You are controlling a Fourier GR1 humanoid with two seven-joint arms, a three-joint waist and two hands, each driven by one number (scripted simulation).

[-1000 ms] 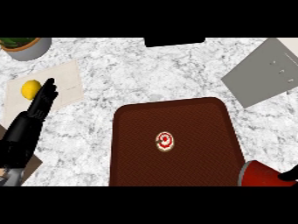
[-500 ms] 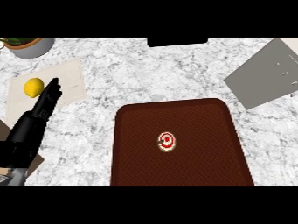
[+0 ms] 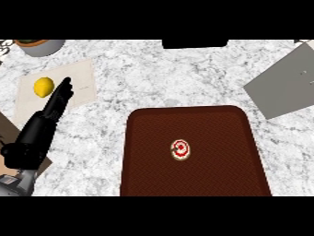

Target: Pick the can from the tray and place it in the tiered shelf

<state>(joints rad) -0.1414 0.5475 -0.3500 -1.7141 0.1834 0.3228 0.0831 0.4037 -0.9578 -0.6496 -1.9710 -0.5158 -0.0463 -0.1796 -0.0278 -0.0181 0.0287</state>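
A marble counter [image 3: 186,78] carries a dark brown tray [image 3: 193,184] with a small round red and white thing near its middle. The left hand [image 3: 40,129], fingers straight, rests beside a lemon [image 3: 43,86].

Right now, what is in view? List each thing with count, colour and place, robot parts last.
small round thing: one, red and white, near the tray's middle
tray: one, dark brown, lower centre
shelf: one, grey, upper right
lemon: one, yellow, on the board
board: one, pale, upper left
pot: one, grey, top left
counter: white marble
left hand: one, black, open, fingers by the lemon
right hand: not in view
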